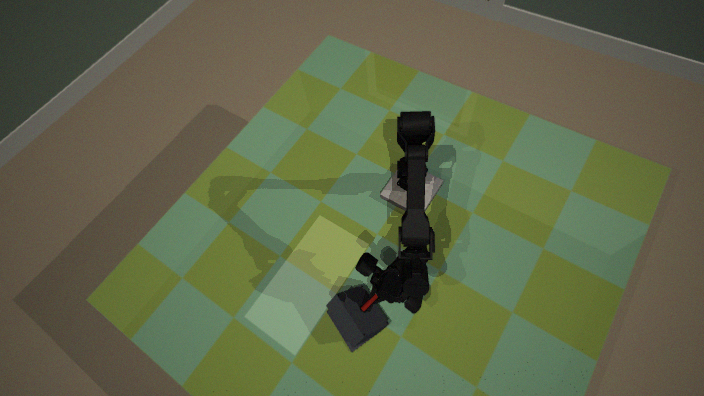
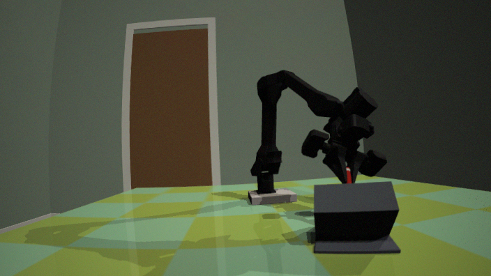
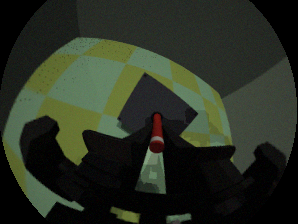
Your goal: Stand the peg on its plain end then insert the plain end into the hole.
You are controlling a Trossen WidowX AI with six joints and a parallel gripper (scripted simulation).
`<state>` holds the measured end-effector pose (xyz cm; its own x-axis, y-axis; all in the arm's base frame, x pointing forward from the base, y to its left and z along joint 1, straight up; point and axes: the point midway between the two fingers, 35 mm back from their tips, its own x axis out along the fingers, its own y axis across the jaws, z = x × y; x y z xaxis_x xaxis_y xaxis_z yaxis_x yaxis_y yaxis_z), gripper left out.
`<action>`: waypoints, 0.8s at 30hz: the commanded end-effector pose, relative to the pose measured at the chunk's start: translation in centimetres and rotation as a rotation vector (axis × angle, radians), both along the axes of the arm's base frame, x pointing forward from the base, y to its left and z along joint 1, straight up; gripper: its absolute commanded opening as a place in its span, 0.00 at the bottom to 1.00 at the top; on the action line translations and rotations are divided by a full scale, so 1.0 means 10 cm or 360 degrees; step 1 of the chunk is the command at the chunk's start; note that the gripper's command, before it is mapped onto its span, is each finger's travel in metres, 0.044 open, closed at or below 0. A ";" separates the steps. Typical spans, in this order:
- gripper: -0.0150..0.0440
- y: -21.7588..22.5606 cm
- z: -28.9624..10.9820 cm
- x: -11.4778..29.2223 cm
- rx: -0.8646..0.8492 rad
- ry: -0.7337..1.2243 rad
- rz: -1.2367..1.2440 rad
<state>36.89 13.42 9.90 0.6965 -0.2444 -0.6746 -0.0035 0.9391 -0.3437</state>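
A red peg (image 1: 369,303) (image 2: 349,176) (image 3: 157,128) is tilted, its white-banded end towards the wrist camera and its plain end at the hole in the dark grey sloped panel (image 1: 372,323) (image 2: 352,196) (image 3: 150,92). The wrist view shows a dark rim of the hole just beyond the peg's far end. How deep the plain end sits cannot be told. My gripper (image 1: 376,296) (image 2: 349,181) (image 3: 157,126) is shut on the peg, close in front of the panel's face. In the exterior view the panel is seen from behind and hides the hole.
The arm's pale base plate (image 1: 434,186) (image 2: 279,199) stands on the checkered table (image 1: 555,310) (image 2: 157,230), behind the gripper. The panel's footing (image 2: 356,246) juts out on the side away from the arm. The arm's shadows cross the table.
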 end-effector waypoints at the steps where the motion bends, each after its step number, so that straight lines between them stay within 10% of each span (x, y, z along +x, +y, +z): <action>1: 0.25 0.00 -0.03 0.02 0.0003 0.0004 0.0008; 24: 0.25 -0.03 -0.14 0.13 0.0002 0.0002 0.0008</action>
